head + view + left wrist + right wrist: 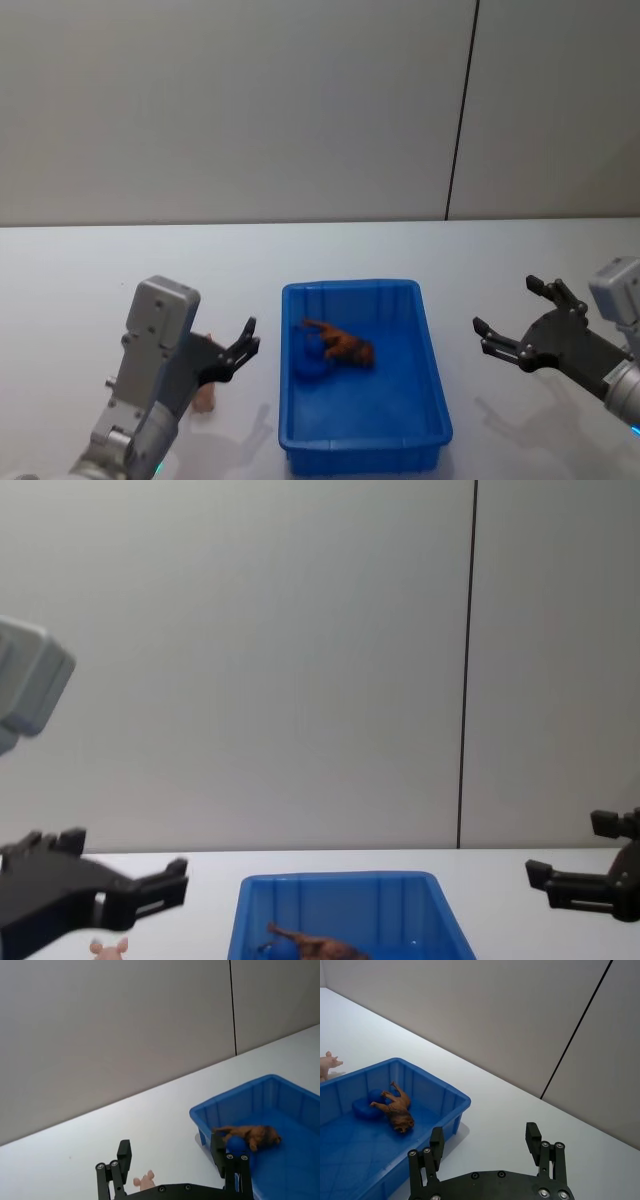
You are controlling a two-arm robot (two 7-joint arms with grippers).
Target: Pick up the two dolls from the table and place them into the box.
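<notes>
Presently we find left gripper (241,352) spread over the pink doll (205,401) on the bench (90,275), right gripper (508,307) spread beside the box (350,288), brown doll (346,347) inside.

Lion doll (340,346) lies in box (433,392), pig doll (205,401) left.

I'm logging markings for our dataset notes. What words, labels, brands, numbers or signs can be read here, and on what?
None. No readable text shows on the blue box, the reddish-brown doll lying in it, the pale pink doll on the white table, the left gripper above that doll, or the right gripper to the right of the box.
</notes>
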